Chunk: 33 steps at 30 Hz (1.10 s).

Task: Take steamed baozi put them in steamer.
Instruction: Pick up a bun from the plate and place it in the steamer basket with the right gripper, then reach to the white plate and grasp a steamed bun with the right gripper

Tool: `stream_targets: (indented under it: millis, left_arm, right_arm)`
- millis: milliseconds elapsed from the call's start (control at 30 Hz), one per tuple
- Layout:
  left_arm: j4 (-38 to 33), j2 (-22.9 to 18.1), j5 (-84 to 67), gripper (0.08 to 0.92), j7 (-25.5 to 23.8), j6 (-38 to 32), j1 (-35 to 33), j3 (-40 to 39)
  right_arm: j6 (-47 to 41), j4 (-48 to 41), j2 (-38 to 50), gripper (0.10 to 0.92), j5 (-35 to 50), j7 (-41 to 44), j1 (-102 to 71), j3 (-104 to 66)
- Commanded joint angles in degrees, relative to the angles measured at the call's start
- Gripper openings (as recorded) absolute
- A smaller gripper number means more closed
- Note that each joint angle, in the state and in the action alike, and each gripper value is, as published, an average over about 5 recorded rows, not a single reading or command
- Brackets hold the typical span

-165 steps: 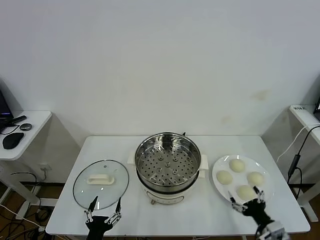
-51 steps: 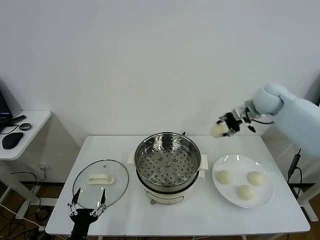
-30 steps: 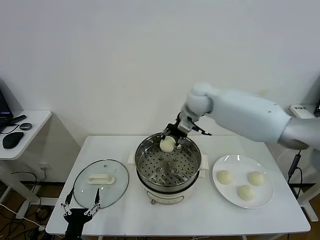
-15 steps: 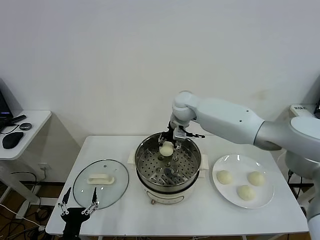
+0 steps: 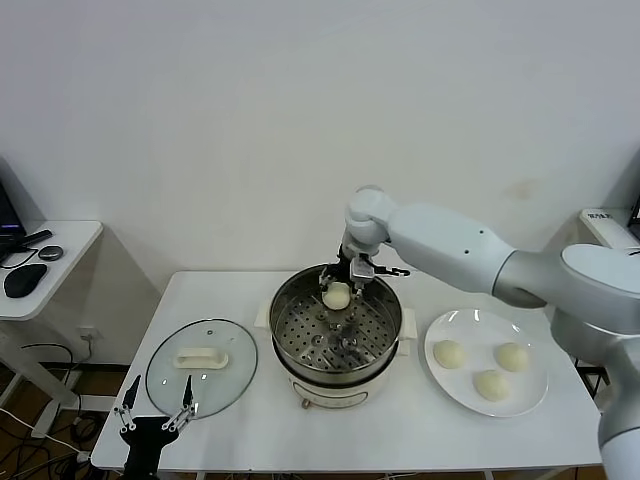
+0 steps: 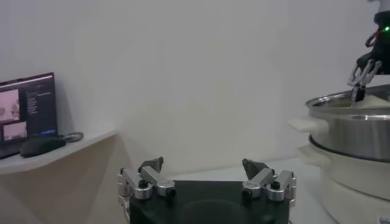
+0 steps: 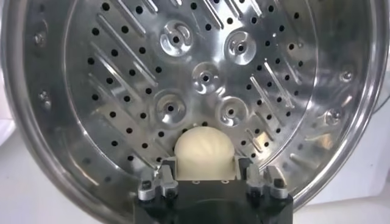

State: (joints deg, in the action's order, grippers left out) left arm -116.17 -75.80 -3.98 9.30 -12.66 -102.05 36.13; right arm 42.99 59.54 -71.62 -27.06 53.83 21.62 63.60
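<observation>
The right hand point(image 5: 340, 283) hangs over the far side of the steamer point(image 5: 336, 336), pointing down into it, with one bun point(image 5: 338, 295) between its fingers; the wrist view shows that bun point(image 7: 204, 152) seated between the two finger bases, just above the perforated tray point(image 7: 201, 79). The fingers flank it closely, but I cannot tell whether they press it or have let go. The tray holds nothing else. Three more buns point(image 5: 484, 366) lie on the white plate point(image 5: 444, 381) to the right of the steamer, apart from one another. The glass lid point(image 5: 201, 365) lies flat on the counter point(image 5: 420, 430) to the left, handle up. The left hand point(image 5: 153, 417) waits at the counter's near edge, below the lid, fingers spread wide and holding nothing.
</observation>
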Motion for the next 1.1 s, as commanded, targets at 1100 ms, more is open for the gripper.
stream_targets:
  millis: [1100]
  left_arm:
    - [-0.83,2.89,-0.20,0.823,1.13,7.71,1.82,-1.23]
  right_arm:
    - [-63.00,35.49,46.52,0.823,30.96,13.65,11.35,11.15]
